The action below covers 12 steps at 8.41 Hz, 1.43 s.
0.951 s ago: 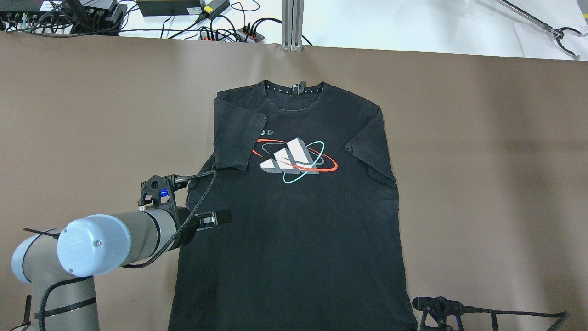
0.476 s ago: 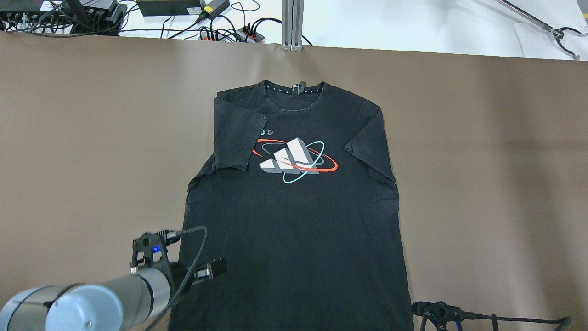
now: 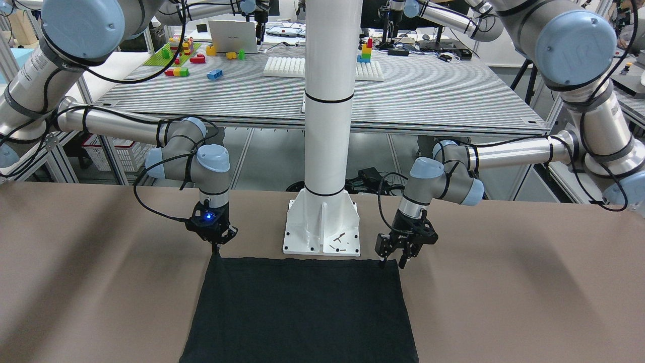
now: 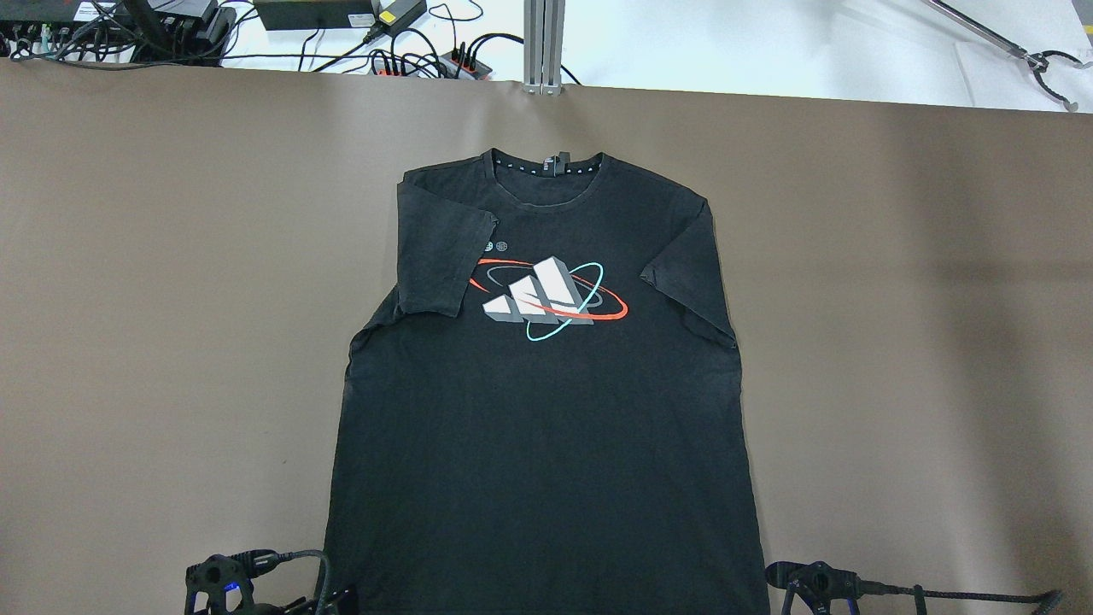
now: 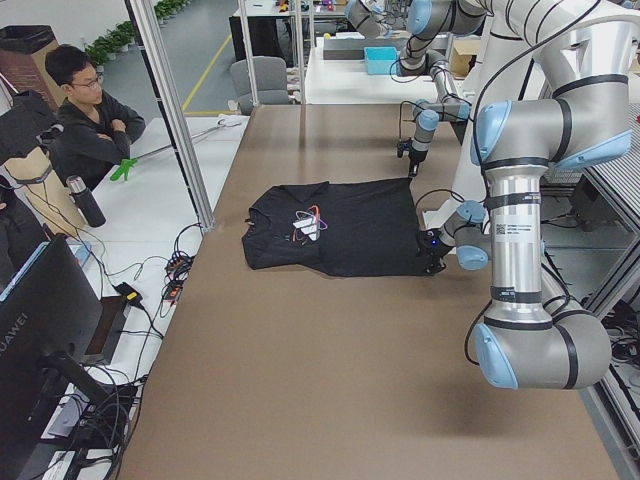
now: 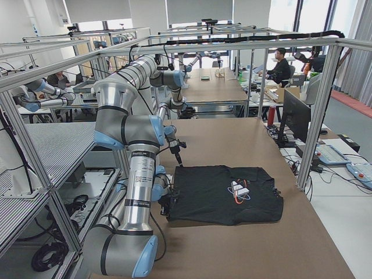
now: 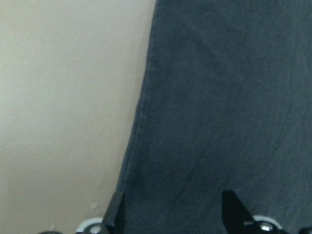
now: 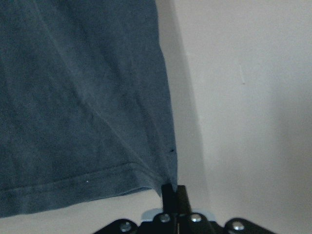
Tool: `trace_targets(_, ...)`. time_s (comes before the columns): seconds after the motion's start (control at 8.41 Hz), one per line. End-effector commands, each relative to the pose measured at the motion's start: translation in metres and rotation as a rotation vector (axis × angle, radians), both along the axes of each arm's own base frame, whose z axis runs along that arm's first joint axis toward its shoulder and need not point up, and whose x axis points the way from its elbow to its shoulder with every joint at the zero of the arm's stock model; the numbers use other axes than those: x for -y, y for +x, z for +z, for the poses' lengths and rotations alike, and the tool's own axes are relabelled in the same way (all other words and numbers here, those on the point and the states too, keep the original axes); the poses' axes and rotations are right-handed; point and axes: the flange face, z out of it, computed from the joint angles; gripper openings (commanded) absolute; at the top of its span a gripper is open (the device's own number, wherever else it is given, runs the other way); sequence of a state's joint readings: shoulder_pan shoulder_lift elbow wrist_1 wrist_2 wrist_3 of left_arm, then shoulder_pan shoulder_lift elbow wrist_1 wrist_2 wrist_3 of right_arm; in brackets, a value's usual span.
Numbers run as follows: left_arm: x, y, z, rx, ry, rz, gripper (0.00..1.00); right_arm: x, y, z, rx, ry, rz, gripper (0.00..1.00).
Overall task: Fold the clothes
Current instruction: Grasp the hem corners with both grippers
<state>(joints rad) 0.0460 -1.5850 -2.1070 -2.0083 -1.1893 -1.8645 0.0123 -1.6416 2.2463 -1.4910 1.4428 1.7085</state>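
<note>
Shirt (image 4: pixel 546 410) x1, flat | left gripper (image 3: pixel 393 261) splayed | right gripper (image 3: pixel 215 248) pinching shirt corner

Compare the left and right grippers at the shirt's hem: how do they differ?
The left gripper is open over the edge of the T-shirt; the right gripper is shut, pinching the hem corner. Fabric lies flat by the left gripper but creases toward the right gripper. Both sit at the hem, one per corner.
</note>
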Motion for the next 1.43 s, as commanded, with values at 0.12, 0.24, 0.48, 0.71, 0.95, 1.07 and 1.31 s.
trace_targets(0.12, -0.029, 0.006, 0.007, 0.003, -0.006, 0.016, 0.62, 0.0, 0.0, 0.001, -0.002, -0.001, 0.002, 0.0)
trace_targets(0.24, -0.03, 0.006, 0.011, 0.01, -0.005, 0.018, 0.59, 0.0, 0.0, 0.001, -0.002, -0.001, 0.002, 0.0)
trace_targets(0.48, -0.03, 0.008, 0.014, 0.018, -0.004, 0.016, 0.55, 0.0, 0.0, 0.001, -0.002, -0.001, 0.002, 0.0)
trace_targets(0.71, -0.03, 0.007, 0.013, 0.015, -0.005, 0.016, 0.45, 0.0, 0.0, 0.001, -0.002, -0.001, 0.002, 0.0)
trace_targets(0.95, -0.03, 0.008, 0.014, 0.018, -0.005, 0.017, 0.16, 0.0, 0.0, 0.001, -0.002, 0.0, 0.001, 0.0)
trace_targets(1.07, -0.029, 0.006, 0.013, 0.016, -0.008, 0.016, 0.01, 0.0, 0.0, 0.001, -0.002, -0.001, 0.002, 0.0)
trace_targets(1.31, -0.028, -0.016, -0.002, -0.012, -0.015, 0.028, 0.0, 0.001, 0.007, -0.01, 0.023, -0.001, 0.004, 0.0)
